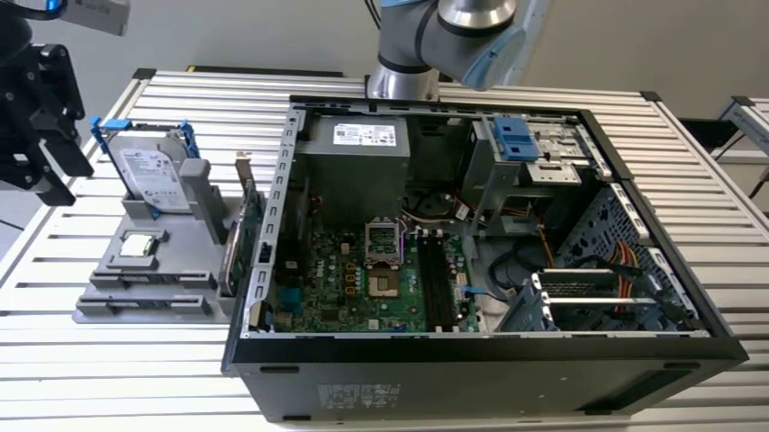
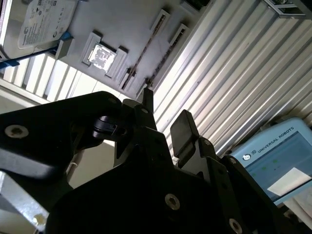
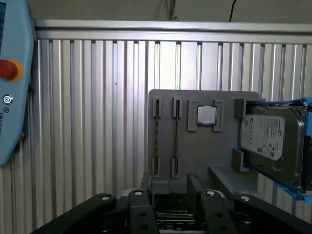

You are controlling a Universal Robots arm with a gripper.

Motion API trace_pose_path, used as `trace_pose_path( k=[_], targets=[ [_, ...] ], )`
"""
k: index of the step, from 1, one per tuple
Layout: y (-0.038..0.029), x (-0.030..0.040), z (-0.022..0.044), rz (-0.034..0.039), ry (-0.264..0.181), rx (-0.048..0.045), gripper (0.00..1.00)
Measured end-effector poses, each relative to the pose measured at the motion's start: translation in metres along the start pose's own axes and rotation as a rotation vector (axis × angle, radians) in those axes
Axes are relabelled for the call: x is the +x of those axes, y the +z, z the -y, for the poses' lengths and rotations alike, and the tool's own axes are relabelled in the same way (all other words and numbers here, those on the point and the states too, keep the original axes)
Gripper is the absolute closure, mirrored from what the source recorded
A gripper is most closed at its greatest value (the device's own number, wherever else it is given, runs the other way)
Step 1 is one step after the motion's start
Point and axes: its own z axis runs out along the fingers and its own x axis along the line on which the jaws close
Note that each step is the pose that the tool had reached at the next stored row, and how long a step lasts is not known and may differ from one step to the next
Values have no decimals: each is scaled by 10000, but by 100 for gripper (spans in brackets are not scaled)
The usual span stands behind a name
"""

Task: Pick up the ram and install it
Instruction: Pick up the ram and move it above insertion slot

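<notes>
The black claw (image 3: 169, 185) is hovering open near the thin dark ram strip (image 3: 157, 139) in the grey tray (image 3: 214, 156), at the black computer case's (image 1: 481, 369) nine o'clock. Hovering off-centre, it is probably risking snagging the neighbouring strip (image 3: 175, 139).

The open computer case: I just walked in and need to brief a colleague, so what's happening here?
A robot arm is at work. Its gripper hangs open and empty near the gray holder, which sits beside the computer case. Two ram strips sit in the holder's slots, not yet picked up.
</notes>
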Motion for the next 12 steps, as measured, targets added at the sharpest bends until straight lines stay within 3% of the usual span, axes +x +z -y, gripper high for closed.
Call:
trace_pose_path(
  k=[12],
  targets=[
    [61,-1,0,1,0,18,0]
  ],
)
